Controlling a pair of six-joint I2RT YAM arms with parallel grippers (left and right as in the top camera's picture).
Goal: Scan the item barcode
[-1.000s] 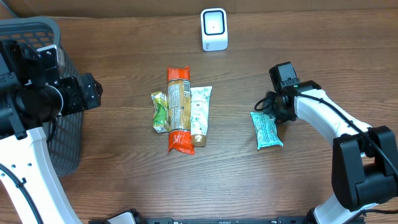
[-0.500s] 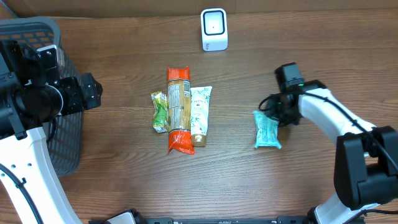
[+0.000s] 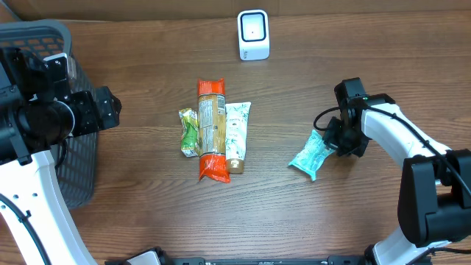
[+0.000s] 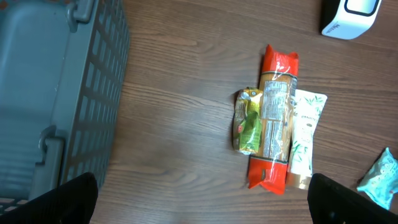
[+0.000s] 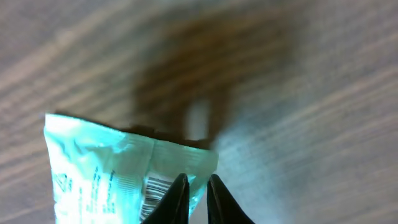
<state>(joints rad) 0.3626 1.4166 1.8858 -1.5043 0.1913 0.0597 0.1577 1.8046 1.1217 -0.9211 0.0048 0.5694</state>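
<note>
1. The brown table (image 3: 147,213) is the biggest thing, and only the top camera shows all of it.
2. The grey basket (image 3: 77,169) stands at the left edge. From above, my left arm (image 3: 29,121) covers part of it. The left wrist camera shows its barred wall much better.
3. The orange packet (image 3: 211,129) lies in the middle of the table.
4. The white tube (image 3: 237,136) lies right against its right side.
5. The teal packet (image 3: 309,156) is the one I am working with. It sits on the right side of the table, tilted, with its upper end at my right gripper (image 5: 198,194). The left wrist camera catches only a corner of it.
6. The white scanner (image 3: 253,34) stands at the far edge, well apart from the teal packet.
7. The green packet (image 3: 190,132) lies against the orange packet's left side.
8. My right gripper's fingers are pinched on the teal packet's edge. Only the right wrist camera shows this up close.
9. My left gripper (image 4: 205,205) is spread wide and holds nothing.
10. The barcode lines (image 5: 152,188) show only in the right wrist camera, just left of the fingers.
</note>
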